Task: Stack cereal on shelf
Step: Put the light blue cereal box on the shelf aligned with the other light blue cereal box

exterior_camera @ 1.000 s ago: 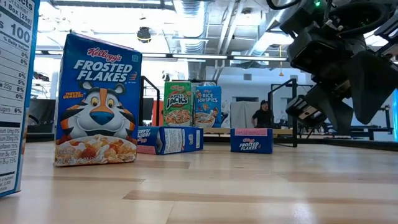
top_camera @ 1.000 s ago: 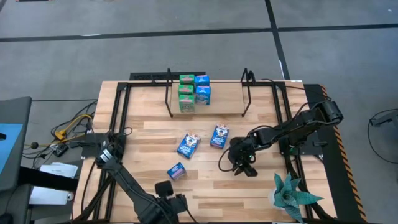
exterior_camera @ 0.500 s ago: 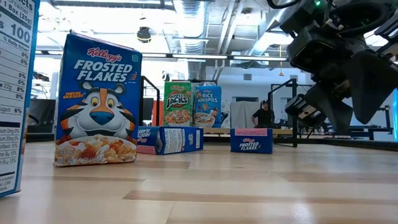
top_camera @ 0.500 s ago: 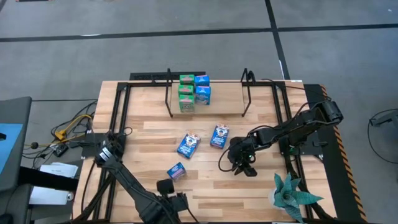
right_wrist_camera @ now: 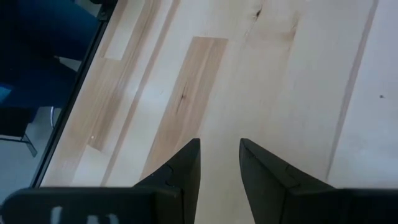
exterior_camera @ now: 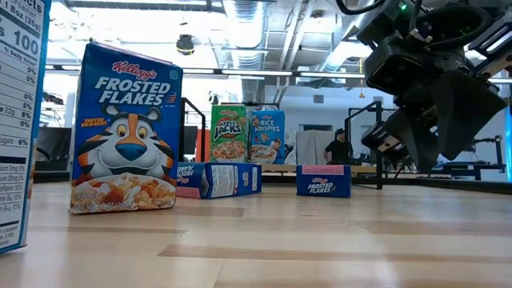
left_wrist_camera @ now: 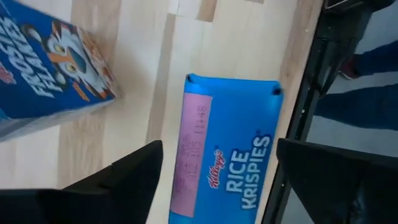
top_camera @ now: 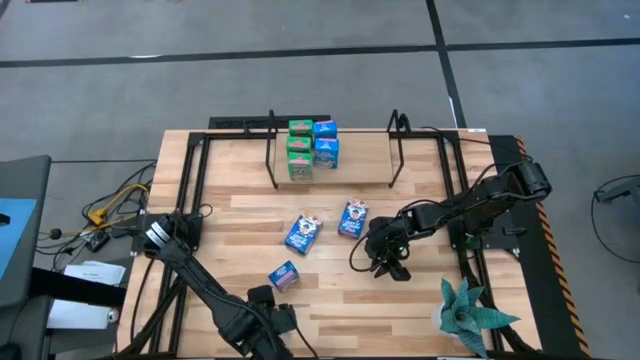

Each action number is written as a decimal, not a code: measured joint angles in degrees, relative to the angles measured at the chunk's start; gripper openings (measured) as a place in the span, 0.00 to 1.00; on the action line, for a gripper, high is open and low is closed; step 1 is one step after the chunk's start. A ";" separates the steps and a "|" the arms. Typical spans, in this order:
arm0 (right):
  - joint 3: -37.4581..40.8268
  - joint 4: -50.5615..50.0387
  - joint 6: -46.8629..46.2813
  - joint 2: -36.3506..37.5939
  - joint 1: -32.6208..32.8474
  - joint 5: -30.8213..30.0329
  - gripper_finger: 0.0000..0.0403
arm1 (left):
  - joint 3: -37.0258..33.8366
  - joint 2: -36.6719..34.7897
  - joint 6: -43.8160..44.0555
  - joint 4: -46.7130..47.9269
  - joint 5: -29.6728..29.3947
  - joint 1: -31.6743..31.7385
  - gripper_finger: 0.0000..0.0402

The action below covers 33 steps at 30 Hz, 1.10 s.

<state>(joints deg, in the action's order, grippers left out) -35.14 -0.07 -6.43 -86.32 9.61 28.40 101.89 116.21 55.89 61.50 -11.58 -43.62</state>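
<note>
- The right gripper [top_camera: 389, 268] hangs over bare table [top_camera: 420, 300] at the centre right of the high view, just right of the loose boxes; its jaws are nearly together with only a narrow gap, holding nothing.
- The left gripper [top_camera: 268, 318] sits at the bottom edge of the high view, left of centre; its jaws are spread wide, and its wrist view looks down on a light blue Rice Krispies box [left_wrist_camera: 227, 155] standing upright.
- Five cereal boxes [top_camera: 313, 147], green and blue, stand on the shelf [top_camera: 350, 172] at the upper centre.
- Two dark blue Frosted Flakes boxes [top_camera: 303, 232] lie side by side mid-table.
- A third small box [top_camera: 284, 274] lies lower, near the left gripper.
</note>
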 joint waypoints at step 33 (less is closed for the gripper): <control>0.00 -2.14 2.50 0.00 0.52 1.20 0.34 | 3.59 0.10 -3.08 6.89 2.87 2.57 0.34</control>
<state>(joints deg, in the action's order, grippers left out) -35.14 -2.22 -3.93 -86.32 10.13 29.61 105.48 116.31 52.82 68.38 -8.72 -41.05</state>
